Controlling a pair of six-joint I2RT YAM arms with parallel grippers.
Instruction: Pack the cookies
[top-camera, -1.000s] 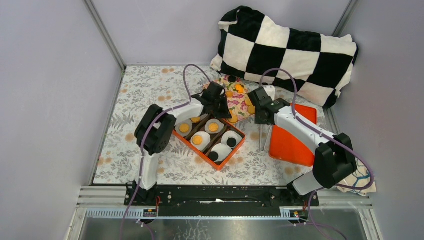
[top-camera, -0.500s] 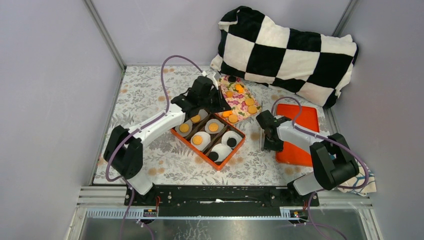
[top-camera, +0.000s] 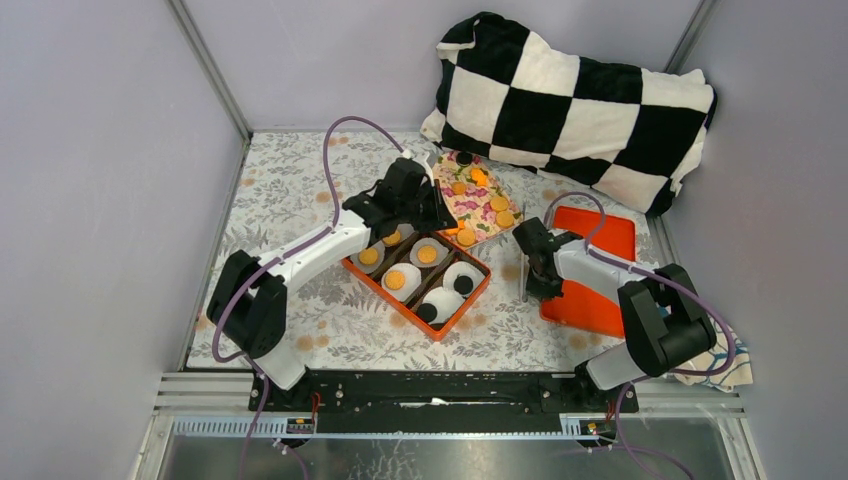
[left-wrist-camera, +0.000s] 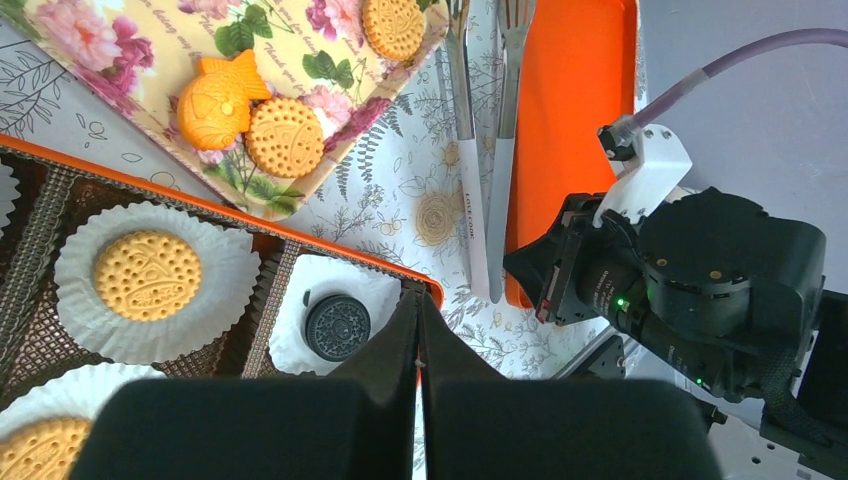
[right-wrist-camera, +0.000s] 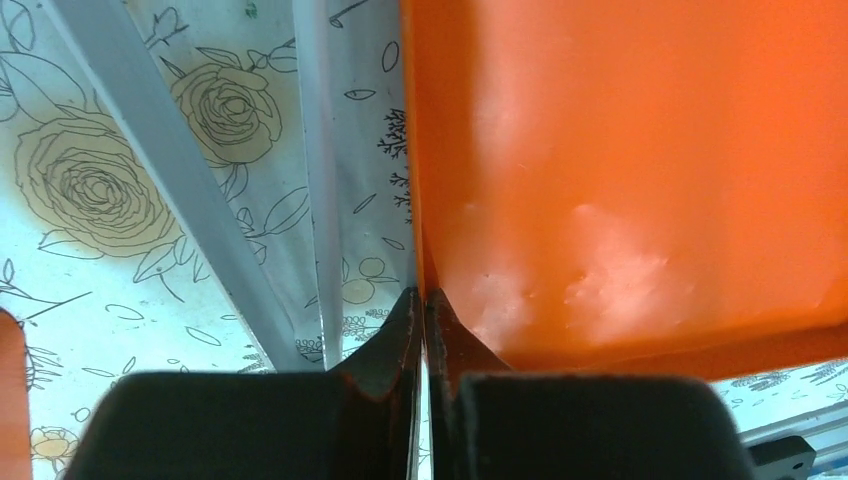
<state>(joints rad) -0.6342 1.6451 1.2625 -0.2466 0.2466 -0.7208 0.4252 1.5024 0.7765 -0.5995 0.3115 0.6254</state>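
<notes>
Left gripper (left-wrist-camera: 418, 335) and right gripper (right-wrist-camera: 424, 310): fingers together. Open the left one before descending squarely onto a cookie (left-wrist-camera: 285, 137).

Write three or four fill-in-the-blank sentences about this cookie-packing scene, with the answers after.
1. The fish-shaped cookie lies on the floral ____.
2. The orange box holds four tan cookies and ____ black ones.
3. The pillow is checked black and ____.
4. The left fingers are ____ (open or shut).
Missing words: tray; two; white; shut.
</notes>
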